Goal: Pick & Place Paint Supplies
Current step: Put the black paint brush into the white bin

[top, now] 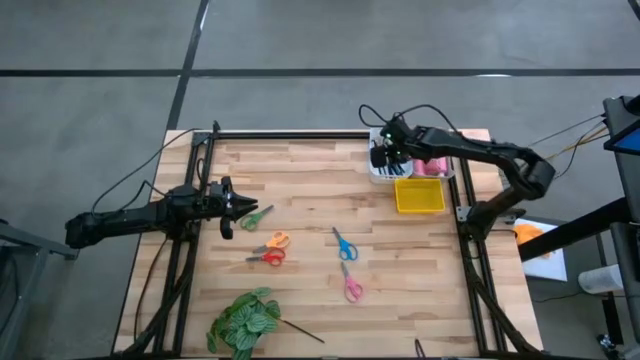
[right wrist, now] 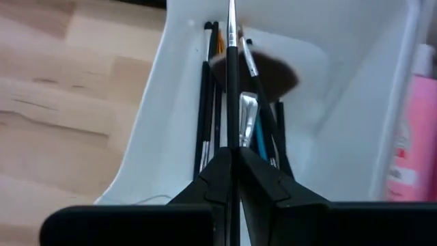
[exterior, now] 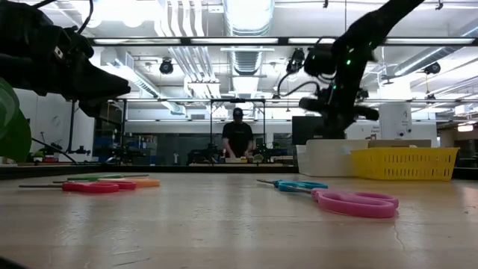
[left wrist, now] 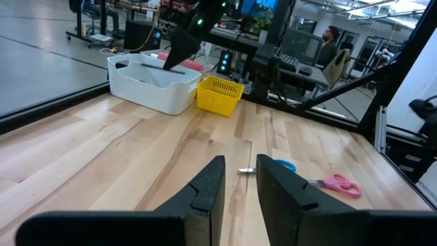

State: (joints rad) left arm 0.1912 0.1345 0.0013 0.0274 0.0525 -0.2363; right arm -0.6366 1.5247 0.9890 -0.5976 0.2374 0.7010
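Brush point(right wrist: 231, 82): a thin dark one, pinched between the right gripper's fingers, its length running up the middle of the right wrist frame over the white bin.
Right gripper point(right wrist: 233, 160): closed on the brush – in the high view it sits at upper right point(top: 384, 152), above the bin's left compartment.
White bin point(top: 381, 172): upper right of the high frame; several more brushes point(right wrist: 205, 102) lie in the left compartment, something pink point(right wrist: 408, 130) shows in the compartment beside it.
Yellow basket point(top: 419, 196): touching the bin, just below it in the high view.
Scissors: five pairs lie on the wood in mid-frame – green point(top: 256, 217), orange point(top: 274, 241), red point(top: 268, 257), blue point(top: 344, 244), pink point(top: 351, 287).
Left gripper point(top: 238, 205): at centre left, just beside the green pair; jaws parted, with nothing between them point(left wrist: 239, 188).
Plant point(top: 240, 322): bottom of the high frame, with a thin dark stick point(top: 300, 331) beside it.
Person point(exterior: 237, 134): standing far behind the table in the low view.
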